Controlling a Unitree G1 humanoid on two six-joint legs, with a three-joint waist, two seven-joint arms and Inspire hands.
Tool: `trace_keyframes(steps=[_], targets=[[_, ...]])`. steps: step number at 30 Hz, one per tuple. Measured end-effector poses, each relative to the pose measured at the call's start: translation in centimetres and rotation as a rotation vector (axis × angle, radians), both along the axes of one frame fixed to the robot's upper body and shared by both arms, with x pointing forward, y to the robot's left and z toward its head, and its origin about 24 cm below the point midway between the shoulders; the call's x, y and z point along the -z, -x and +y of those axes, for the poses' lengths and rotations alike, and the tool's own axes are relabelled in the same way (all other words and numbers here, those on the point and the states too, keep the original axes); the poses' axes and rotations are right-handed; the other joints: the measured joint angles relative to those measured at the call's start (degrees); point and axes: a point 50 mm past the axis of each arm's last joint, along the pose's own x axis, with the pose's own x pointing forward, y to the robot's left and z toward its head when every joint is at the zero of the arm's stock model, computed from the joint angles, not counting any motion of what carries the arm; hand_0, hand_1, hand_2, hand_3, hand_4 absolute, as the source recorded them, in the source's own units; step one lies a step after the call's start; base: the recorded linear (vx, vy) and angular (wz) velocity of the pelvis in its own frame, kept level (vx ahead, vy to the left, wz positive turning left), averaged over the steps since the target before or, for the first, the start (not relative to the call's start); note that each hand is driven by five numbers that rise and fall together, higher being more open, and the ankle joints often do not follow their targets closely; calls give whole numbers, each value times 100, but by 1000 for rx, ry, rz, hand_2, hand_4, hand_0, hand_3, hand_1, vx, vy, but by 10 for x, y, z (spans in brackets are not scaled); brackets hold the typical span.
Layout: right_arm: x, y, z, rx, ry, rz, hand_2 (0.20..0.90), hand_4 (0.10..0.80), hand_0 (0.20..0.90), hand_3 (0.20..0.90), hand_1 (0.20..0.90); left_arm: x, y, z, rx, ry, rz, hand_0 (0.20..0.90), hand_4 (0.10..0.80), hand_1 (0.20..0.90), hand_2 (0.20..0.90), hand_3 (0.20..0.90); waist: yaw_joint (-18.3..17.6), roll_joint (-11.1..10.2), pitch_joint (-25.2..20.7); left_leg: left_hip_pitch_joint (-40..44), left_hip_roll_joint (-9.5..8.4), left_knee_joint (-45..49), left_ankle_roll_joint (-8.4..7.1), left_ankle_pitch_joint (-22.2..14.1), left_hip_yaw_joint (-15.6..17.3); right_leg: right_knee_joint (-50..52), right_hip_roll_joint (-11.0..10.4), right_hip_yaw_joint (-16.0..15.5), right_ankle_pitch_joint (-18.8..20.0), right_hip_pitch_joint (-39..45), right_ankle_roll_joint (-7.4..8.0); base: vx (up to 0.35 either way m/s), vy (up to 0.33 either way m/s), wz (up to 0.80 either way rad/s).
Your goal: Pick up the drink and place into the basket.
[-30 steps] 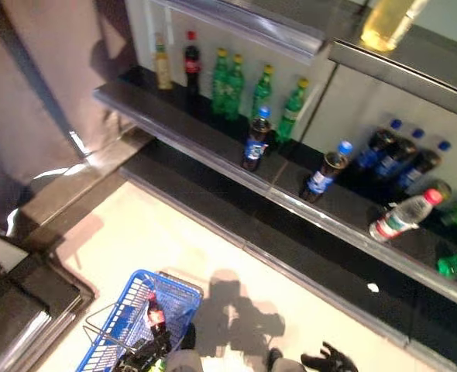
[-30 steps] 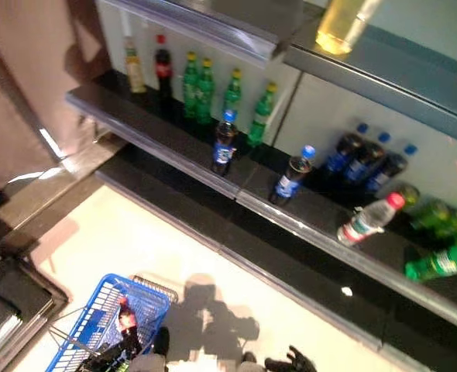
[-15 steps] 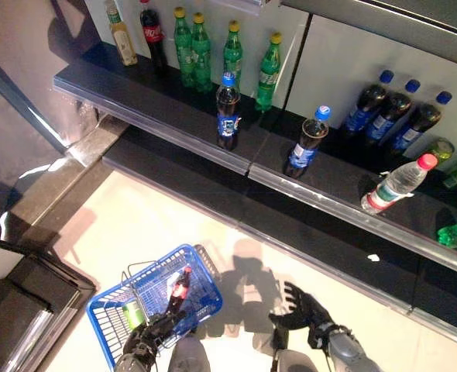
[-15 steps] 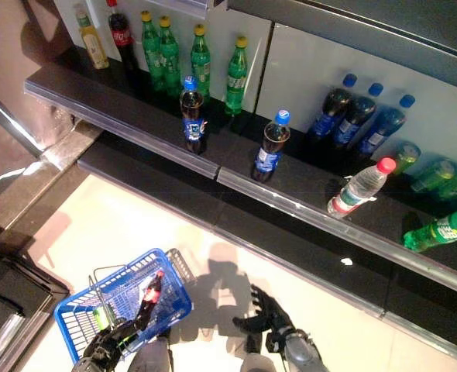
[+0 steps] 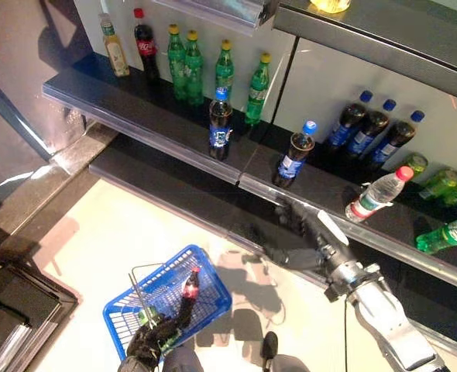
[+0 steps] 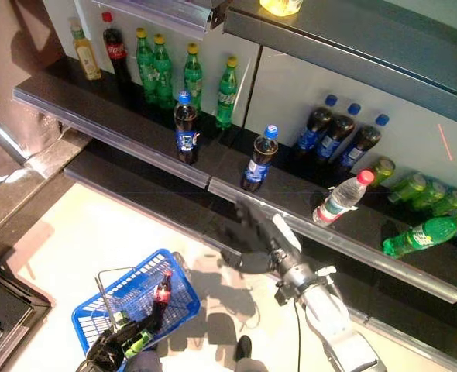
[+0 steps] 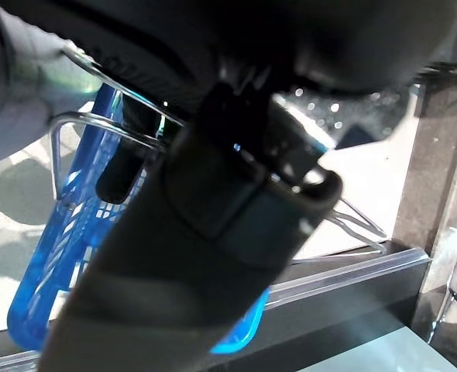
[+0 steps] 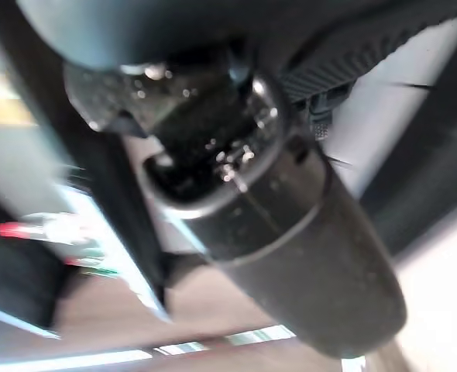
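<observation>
The blue basket [image 5: 166, 301] hangs low at the left, above the floor. My left hand [image 5: 146, 346] is shut on its thin wire handles [image 7: 97, 124]. A red-capped cola bottle [image 5: 189, 284] and a green drink [image 5: 146, 316] lie in it. My right hand [image 5: 294, 239] is open, fingers straight, raised in front of the shelf's front edge [image 5: 259, 186]. It is just below a dark bottle with a blue cap [image 5: 294, 155] and holds nothing. A second dark blue-capped bottle [image 5: 219, 124] stands further left on the shelf.
Green bottles [image 5: 213, 70], a cola bottle [image 5: 143, 48] and a yellowish bottle [image 5: 114, 35] stand at the shelf's back. Dark blue-capped bottles [image 5: 372, 128] stand at the right. A clear red-capped bottle [image 5: 377, 195] and green bottles [image 5: 445, 232] stand there. A dark ledge [image 5: 159, 182] runs under the shelf.
My right arm has risen from low near the floor up to the shelf's front edge, hand still open. The view has shifted. The basket still hangs from my left hand.
</observation>
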Motion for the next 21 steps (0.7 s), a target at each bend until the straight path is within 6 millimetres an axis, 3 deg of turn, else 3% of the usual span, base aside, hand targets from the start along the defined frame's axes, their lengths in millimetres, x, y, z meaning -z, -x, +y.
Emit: trace_keyframes(steps=[7, 14, 21], targets=[[-45, -19, -18, 292, -119, -269, 900, 800, 900, 900, 900, 5, 7, -6, -8, 11, 29, 300, 100, 300, 300, 200, 39, 177, -78, 69, -57, 17, 3, -3, -109, 2, -19, -73, -48, 161, 23, 62, 21, 8], [-46, -38, -36, 487, -151, -278, 900, 800, 900, 900, 900, 5, 5, -6, 10, 13, 29, 300, 100, 300, 300, 200, 195, 434, -7, -281, -64, 423, 10, -99, -368, 352, -37, -340, -259, 23, 4, -12, 18, 21], [-59, -64, -42, 635, -168, -320, 900, 800, 900, 900, 900, 0, -14, -11, 62, 26, -19, 300, 100, 300, 300, 200, 449, 823, 537, -795, -153, 726, 68, -75, -557, 905, -157, -369, -395, -550, -4, -111, 43, 6]])
